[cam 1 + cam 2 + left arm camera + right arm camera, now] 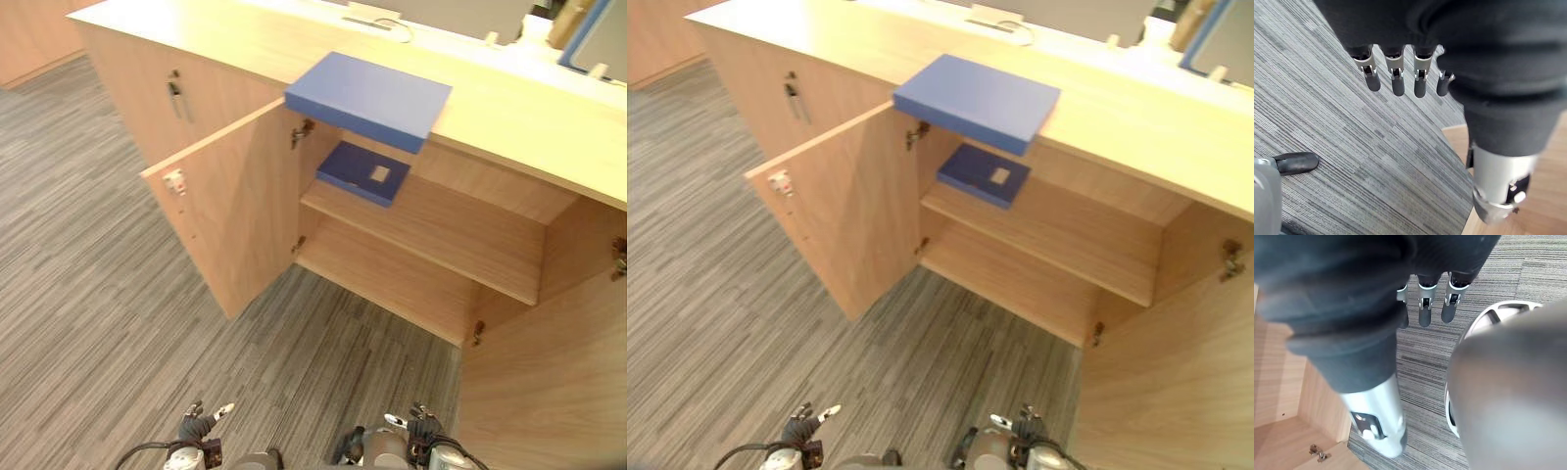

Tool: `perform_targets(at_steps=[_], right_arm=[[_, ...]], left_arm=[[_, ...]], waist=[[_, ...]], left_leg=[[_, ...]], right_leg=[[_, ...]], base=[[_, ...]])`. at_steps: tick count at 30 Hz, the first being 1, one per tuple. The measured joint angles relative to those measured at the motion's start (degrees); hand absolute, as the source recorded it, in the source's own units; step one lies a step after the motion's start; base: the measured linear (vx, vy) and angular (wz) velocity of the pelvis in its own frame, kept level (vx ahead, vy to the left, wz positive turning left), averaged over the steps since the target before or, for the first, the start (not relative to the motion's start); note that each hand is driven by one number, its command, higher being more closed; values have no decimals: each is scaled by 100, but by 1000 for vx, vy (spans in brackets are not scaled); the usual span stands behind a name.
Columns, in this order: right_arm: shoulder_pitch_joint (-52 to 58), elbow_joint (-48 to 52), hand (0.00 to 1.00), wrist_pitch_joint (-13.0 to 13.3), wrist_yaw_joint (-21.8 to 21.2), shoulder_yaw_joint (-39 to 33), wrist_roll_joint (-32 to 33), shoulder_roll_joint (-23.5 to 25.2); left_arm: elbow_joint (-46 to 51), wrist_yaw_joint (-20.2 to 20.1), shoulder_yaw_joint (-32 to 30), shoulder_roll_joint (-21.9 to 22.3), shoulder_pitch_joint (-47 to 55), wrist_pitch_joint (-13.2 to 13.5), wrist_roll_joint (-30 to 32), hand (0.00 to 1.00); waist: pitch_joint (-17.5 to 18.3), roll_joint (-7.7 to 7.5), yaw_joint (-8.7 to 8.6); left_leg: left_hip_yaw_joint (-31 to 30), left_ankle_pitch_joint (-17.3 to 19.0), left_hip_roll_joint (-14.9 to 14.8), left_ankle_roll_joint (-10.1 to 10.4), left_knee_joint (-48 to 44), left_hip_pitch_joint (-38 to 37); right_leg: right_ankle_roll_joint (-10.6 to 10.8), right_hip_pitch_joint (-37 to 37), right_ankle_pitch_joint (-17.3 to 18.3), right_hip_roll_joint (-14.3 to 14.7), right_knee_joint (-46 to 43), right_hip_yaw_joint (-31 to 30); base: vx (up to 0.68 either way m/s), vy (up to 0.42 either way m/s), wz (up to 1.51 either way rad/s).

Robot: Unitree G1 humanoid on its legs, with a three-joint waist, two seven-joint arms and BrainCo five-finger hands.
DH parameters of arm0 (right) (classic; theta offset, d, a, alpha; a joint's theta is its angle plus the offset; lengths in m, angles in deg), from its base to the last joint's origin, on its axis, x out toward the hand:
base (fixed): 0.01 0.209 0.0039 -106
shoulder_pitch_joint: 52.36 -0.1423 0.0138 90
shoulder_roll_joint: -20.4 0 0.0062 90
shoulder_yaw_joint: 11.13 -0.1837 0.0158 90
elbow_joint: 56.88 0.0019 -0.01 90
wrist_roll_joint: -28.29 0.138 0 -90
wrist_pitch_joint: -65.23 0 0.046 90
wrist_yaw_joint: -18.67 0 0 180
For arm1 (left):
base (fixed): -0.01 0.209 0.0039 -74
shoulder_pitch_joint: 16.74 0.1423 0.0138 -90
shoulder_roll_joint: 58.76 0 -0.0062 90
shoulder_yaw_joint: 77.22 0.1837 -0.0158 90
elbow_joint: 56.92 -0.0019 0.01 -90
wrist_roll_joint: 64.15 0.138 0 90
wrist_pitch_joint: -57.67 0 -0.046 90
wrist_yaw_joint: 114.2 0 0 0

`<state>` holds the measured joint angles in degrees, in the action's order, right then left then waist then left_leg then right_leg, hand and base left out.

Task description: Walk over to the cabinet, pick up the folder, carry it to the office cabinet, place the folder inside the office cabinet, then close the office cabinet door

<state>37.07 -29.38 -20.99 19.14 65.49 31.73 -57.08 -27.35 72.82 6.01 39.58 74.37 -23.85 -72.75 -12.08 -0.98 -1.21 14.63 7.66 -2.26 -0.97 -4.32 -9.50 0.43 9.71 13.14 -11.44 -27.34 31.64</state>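
A large blue folder [370,98] lies flat on the wooden cabinet top [529,122], its corner jutting over the front edge. Below it the cabinet stands open, and a smaller dark blue folder [364,172] with a pale label rests on the upper shelf [451,235]. The left door [235,206] swings out toward me; the right door [549,382] is open at the lower right. My left hand [196,427] and right hand [421,429] hang low over the carpet, far from both folders. Both are open and hold nothing, their fingers [1396,81] [1425,308] relaxed.
A closed cabinet door with a dark handle [174,93] adjoins the open section on the left. At the back of the top lie a cable [382,23] and a blue object [596,39]. Grey striped carpet [108,313] stretches between me and the cabinet.
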Motion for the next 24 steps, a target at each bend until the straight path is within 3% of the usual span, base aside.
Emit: perform_targets(at_steps=[1, 2, 3, 4, 7, 9, 12, 13, 15, 17, 19, 20, 21, 23, 24], right_arm=[[-4, 2, 0, 4, 0, -4, 0, -2], [-10, 11, 0, 8, 0, -8, 2, -3], [-1, 4, 0, 8, 0, -16, 2, -16], [1, -2, 0, 8, 0, -35, -7, -61], [30, -11, 0, 0, 1, -161, 2, -53], [205, 13, 0, -13, 6, -288, 17, 7], [488, 147, 0, -34, 23, -222, 14, -87], [491, 134, 0, -43, 27, -223, 15, -83], [481, 61, 0, -86, 35, -223, 14, -87], [446, -15, 0, -111, 57, -225, 14, -101], [414, -36, 0, -140, 74, -222, 6, -88], [427, -49, 0, -138, 76, -220, 4, -95], [432, -64, 0, -138, 79, -153, 3, -204], [464, -83, 0, -142, 73, -2, -17, -147], [533, -87, 0, -145, 70, -41, -19, -38]], left_arm=[[0, 0, -1, 29, -38, -2, 3, 0], [4, 0, 2, 72, -100, -3, 4, 0], [-3, -6, 13, 98, -101, -4, 4, 0], [-26, -40, 18, 215, -84, -4, 8, 0], [-75, -127, 1, 372, -60, -20, 76, 0], [34, -216, -182, 462, 14, -49, 126, 0], [370, -245, -628, 584, 256, -49, 95, 0], [370, -245, -625, 556, 273, -49, 94, 0], [367, -246, -634, 511, 318, -55, -14, 0], [368, -247, -708, 527, 301, -45, -124, 0], [335, -284, -706, 529, 297, -13, -297, 0], [291, -304, -683, 529, 299, -9, -335, 0], [167, -347, -575, 570, 342, -11, -523, 0], [26, -424, -489, 442, 293, -14, -776, 0], [-22, -512, -405, 341, 268, -31, -977, 0]], waist=[[-3, -13, -26], [13, -88, -81], [21, -72, -127], [54, 34, -141], [56, 94, -197], [80, 41, -237], [170, 223, -149], [180, 230, -113], [195, 181, -52], [177, 153, 56], [167, 106, 76], [194, 119, 77], [290, 277, 73], [374, 65, 19], [456, -99, 19]], left_leg=[[35, 36, 1, 34, 27, -39], [70, 107, 20, 123, 51, -121], [68, 162, 2, 209, 109, -219], [135, 190, -126, 277, 200, -313], [246, 375, -441, 540, -101, -314], [242, 673, -907, 701, -1875, 242], [125, 616, -1963, 536, -5601, 1563], [122, 627, -2007, 534, -5834, 1687], [141, 679, -1936, 511, -5723, 2068], [22, 766, -1725, 480, -4993, 2191], [-559, 791, -1106, 567, -3432, 2216], [-773, 667, -939, 626, -2865, 2157], [-1263, -301, -709, 571, -1698, 2035], [-1160, -517, -433, 517, -1338, 1765], [-992, -790, -206, 436, -666, 1405]], right_leg=[[-26, 58, -69, 38, 194, 0], [-132, 119, -466, 71, 532, -2], [-391, 64, -761, 137, 597, 9], [-391, 11, -656, 306, 627, 0], [-325, -157, -379, 677, 782, -7], [-355, -628, -379, 986, 1283, 4], [-553, -1444, -371, 1610, 1799, -373], [-561, -1550, -368, 1647, 1858, -490], [-551, -1822, -388, 1637, 2013, -951], [-543, -1983, -393, 1517, 2037, -1340], [-460, -2115, -396, 1244, 2026, -1735], [-357, -2117, -394, 1193, 2035, -1812], [-159, -2125, -371, 1197, 2095, -1893], [50, -2199, -399, 901, 2181, -1997], [148, -2193, -465, 655, 2166, -1986]], base=[[232, -93, -24], [195, -87, -14], [252, -115, -25], [210, -101, -25], [275, -189, -20], [357, -313, 0], [360, -148, -59], [361, -10, -101], [355, 41, -108], [381, 114, -114], [254, 192, -105], [239, 232, -97], [255, 252, -75], [283, 256, -40], [228, 193, -6]])
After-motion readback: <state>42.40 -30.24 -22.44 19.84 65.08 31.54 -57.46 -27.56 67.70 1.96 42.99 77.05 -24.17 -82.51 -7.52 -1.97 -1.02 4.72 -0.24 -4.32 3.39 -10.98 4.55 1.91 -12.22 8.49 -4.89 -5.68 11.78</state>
